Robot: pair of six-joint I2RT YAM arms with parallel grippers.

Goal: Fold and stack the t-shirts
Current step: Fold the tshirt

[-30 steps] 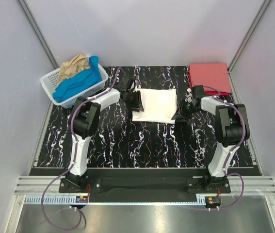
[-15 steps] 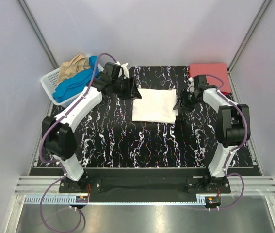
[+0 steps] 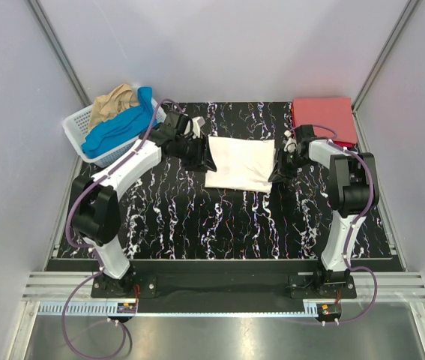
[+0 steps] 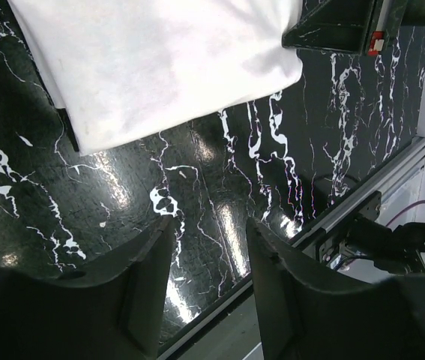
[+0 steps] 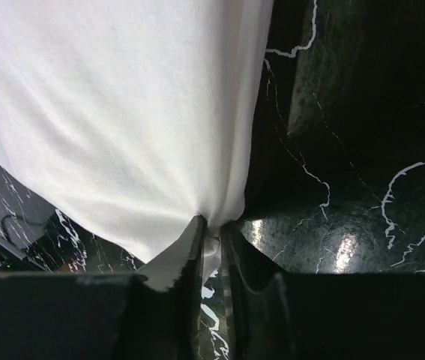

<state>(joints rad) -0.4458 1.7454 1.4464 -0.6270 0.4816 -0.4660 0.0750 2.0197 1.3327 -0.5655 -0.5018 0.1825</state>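
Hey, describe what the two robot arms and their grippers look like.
The left arm and right arm have white links joined by bulky black joints. A purple cable trails from each base. The left gripper and right gripper are black, each with two tapered fingers.

Four tees, two folded.
The white tee [image 3: 240,161] lies folded flat at centre; red tee [image 3: 324,118] folded, far right corner; blue tee [image 3: 118,127], tan tee [image 3: 115,103] crumpled in basket [image 3: 139,142].

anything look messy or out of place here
The white t-shirt lies slightly askew mid-table, its right edge puckered where the right jaws pinch it. A blue t-shirt and a tan t-shirt sit crumpled in the basket.
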